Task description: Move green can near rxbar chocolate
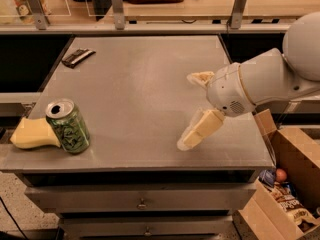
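Observation:
The green can stands upright near the front left corner of the grey table, touching a yellow sponge on its left. The rxbar chocolate, a flat dark bar, lies at the far left of the table. My gripper hangs over the right half of the table, well to the right of the can. It is open and empty, with one pale finger above and the other finger lower down.
An open cardboard box with packets and an orange ball stands on the floor at the right. Drawers sit under the table front. A railing with posts runs behind the table.

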Controlling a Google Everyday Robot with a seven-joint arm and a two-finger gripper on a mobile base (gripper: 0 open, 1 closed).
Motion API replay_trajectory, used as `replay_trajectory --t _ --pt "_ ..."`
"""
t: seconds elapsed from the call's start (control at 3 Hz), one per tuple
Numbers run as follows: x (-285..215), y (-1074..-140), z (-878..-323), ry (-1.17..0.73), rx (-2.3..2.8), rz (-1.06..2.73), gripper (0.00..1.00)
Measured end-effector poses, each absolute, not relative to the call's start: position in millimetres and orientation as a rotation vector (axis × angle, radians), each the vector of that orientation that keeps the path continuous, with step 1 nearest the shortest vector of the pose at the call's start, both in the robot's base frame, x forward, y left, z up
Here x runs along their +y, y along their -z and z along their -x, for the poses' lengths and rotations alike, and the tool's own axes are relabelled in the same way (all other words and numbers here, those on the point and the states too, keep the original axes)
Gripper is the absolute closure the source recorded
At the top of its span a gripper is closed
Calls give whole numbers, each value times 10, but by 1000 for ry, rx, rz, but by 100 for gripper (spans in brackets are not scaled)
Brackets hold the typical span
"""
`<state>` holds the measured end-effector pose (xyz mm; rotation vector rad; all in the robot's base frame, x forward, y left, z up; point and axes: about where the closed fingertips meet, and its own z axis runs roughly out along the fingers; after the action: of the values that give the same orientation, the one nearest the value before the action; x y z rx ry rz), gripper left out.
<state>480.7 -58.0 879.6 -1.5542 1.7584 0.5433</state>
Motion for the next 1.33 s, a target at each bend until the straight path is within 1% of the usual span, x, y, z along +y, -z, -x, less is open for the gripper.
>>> replay_trajectory --t 0.67,1.0,1.33 --pt "-481 -8850 -4812 -541 1698 1562 0" --pt "-215 -8721 -4919 -594 1632 1543 0" --pt "180 -8456 -5052 -675 1579 1521 0"
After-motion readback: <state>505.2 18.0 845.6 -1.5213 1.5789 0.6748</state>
